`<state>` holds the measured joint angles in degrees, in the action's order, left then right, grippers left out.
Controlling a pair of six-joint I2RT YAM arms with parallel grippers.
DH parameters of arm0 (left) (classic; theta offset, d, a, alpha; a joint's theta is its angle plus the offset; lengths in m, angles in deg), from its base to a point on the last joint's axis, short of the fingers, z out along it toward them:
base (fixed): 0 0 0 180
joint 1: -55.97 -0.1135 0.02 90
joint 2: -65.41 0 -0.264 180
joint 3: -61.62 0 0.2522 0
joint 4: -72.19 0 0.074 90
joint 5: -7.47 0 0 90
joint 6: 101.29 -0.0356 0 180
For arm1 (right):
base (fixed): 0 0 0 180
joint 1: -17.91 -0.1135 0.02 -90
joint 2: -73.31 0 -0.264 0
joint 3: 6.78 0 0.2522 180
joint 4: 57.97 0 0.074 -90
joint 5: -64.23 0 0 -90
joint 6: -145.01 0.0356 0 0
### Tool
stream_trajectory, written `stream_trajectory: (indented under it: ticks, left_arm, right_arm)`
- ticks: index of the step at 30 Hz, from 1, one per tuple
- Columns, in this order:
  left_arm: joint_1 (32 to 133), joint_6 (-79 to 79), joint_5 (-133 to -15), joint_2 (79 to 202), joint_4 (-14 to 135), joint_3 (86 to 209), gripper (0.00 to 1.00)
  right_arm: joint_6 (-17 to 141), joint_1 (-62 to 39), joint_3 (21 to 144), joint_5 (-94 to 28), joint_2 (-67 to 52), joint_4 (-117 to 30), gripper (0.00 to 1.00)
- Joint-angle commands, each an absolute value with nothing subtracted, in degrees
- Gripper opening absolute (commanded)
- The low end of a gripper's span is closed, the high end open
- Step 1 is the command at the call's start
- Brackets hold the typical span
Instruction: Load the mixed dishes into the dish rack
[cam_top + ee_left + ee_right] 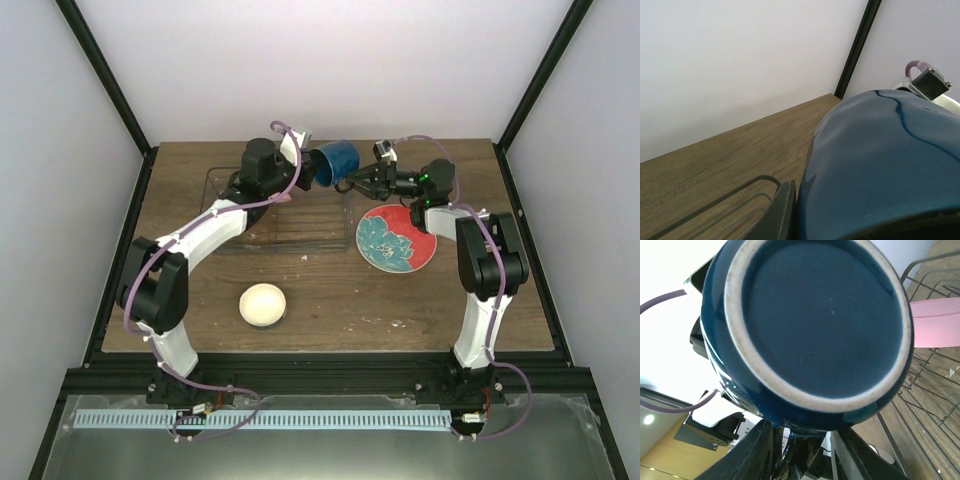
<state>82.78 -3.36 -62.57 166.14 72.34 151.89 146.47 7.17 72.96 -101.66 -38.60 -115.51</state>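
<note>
The dark blue mug (338, 160) hangs tilted in the air over the back right corner of the grey wire dish rack (270, 225). My left gripper (312, 166) is shut on its wall. One finger (782, 212) lies flat against the mug's outside (880, 165) and the other is hidden. My right gripper (356, 183) is at the mug's underside, and the mug's base (820, 315) fills its view. Its jaws (802, 432) straddle the handle with thin gaps on both sides. The pink plate (937, 322) stands in the rack. The red flowered plate (397, 240) and the cream bowl (263, 304) lie on the table. The striped plate is out of view.
Rack wires show in the left wrist view (715, 205) and in the right wrist view (925, 390). The red plate lies just right of the rack, under my right arm. The bowl sits near the front, left of centre. White walls and black frame posts close in the table.
</note>
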Motion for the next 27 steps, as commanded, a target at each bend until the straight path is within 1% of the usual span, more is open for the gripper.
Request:
stream_trajectory:
  ticks: [1, 5, 10, 12, 15, 18, 23, 24, 27]
  left_arm:
    - [84.2, -1.5, -58.9, 166.3, 80.1, 153.9, 0.00]
    - [84.6, -1.0, -58.7, 167.0, 80.8, 153.7, 0.00]
    - [84.8, -1.1, -58.6, 167.5, 80.8, 153.1, 0.00]
    - [84.7, -1.6, -58.7, 167.5, 79.9, 153.0, 0.00]
    - [84.6, -1.9, -59.0, 167.3, 78.8, 152.6, 0.03]
    - [84.2, -2.2, -58.3, 166.9, 76.0, 152.0, 0.16]
    - [82.7, -4.1, -58.4, 165.3, 70.6, 150.6, 0.47]
    - [82.5, -4.5, -59.0, 164.9, 69.5, 150.2, 0.51]
    - [82.3, -6.1, -60.5, 163.2, 67.7, 148.8, 0.58]
  right_arm:
    - [147.7, 6.2, 75.8, -101.1, -38.9, -118.2, 0.32]
    - [148.2, 6.2, 76.0, -101.1, -39.1, -119.0, 0.23]
    - [148.8, 6.3, 75.9, -100.9, -39.4, -120.1, 0.04]
    - [148.5, 6.3, 75.9, -100.8, -39.3, -119.8, 0.01]
    - [147.7, 6.2, 76.2, -100.7, -39.7, -118.7, 0.01]
    - [147.1, 6.2, 77.4, -100.7, -40.4, -117.9, 0.01]
    - [143.6, 6.3, 80.0, -100.6, -40.7, -112.9, 0.01]
    - [141.6, 6.3, 80.5, -100.6, -40.3, -110.5, 0.01]
    - [134.3, 6.3, 82.0, -100.6, -39.0, -101.6, 0.01]
